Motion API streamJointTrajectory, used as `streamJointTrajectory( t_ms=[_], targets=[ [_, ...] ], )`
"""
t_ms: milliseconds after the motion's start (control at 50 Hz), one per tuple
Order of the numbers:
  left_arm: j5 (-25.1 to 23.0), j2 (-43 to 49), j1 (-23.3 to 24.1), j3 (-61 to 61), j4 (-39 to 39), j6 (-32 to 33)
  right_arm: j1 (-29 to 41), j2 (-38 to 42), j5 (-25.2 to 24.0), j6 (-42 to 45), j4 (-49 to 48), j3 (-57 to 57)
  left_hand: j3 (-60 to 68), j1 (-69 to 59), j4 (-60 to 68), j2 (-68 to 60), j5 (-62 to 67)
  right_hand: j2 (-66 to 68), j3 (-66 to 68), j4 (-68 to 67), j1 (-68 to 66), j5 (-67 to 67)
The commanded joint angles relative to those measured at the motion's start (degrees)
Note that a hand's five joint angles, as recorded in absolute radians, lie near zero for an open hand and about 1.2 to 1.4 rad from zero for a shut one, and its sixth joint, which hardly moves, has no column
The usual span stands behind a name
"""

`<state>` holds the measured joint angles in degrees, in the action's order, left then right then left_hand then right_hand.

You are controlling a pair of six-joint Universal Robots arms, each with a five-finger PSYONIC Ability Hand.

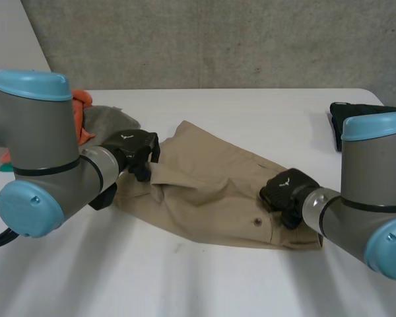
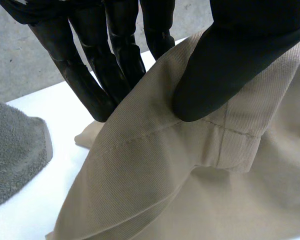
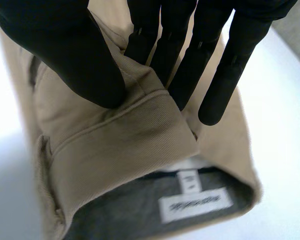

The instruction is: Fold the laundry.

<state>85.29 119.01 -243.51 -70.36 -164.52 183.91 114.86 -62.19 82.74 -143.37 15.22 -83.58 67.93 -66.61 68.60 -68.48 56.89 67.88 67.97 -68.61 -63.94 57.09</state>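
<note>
The khaki shorts (image 1: 211, 178) lie spread on the middle of the white table (image 1: 185, 277), waistband end toward the robot's right, leg end toward its left. A button (image 1: 257, 222) shows just below the waistband near the table's front. In the right wrist view the shorts (image 3: 115, 150) have the waistband turned over, exposing a grey lining and a white label (image 3: 195, 204). The right hand (image 1: 285, 188) is at the waistband end; its thumb (image 3: 65, 50) presses on top of the fold and its fingers (image 3: 190, 65) sit behind it, pinching the band. The left hand (image 1: 132, 148) is at the leg end; in its wrist view the shorts (image 2: 165, 190) are raised off the table, the hem edge pinched between thumb (image 2: 225, 65) and fingers (image 2: 95, 90). A grey towel (image 1: 109, 119) (image 2: 12, 150) lies just beside the left hand, with an orange cloth (image 1: 82, 102) touching it behind. A black cloth item (image 1: 353, 109) sits at the far right edge of the table, well apart.
</note>
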Motion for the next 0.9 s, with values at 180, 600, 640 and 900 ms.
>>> streamJointTrajectory(
  t_ms=[180,600,640,900],
  targets=[
    [-0.30,-2.38,-0.03,-0.39,0.07,-0.05,-2.89,-11.72,-1.44,-9.72,6.66,4.73,12.07,-13.39,11.40,-11.52,13.11,-41.73,-41.82,42.46,37.79,-40.94],
    [-2.06,-7.57,0.23,-3.20,0.86,2.32,-6.14,19.02,-10.39,-22.82,32.22,43.57,12.07,-13.39,11.40,-11.52,13.11,-44.25,-44.33,44.97,40.30,-43.45],
    [-2.06,-7.39,0.15,-3.20,0.78,2.59,-5.97,20.61,-11.55,-22.91,33.20,44.82,12.07,-13.39,11.40,-11.52,13.11,-45.26,-45.34,45.99,41.32,-44.47],
    [-3.82,-2.48,-1.08,2.92,-2.03,6.54,-3.86,24.58,-7.25,-18.52,29.08,48.86,12.07,-13.39,11.40,-11.52,13.11,12.12,12.03,-11.39,-16.06,12.91]
  ],
)
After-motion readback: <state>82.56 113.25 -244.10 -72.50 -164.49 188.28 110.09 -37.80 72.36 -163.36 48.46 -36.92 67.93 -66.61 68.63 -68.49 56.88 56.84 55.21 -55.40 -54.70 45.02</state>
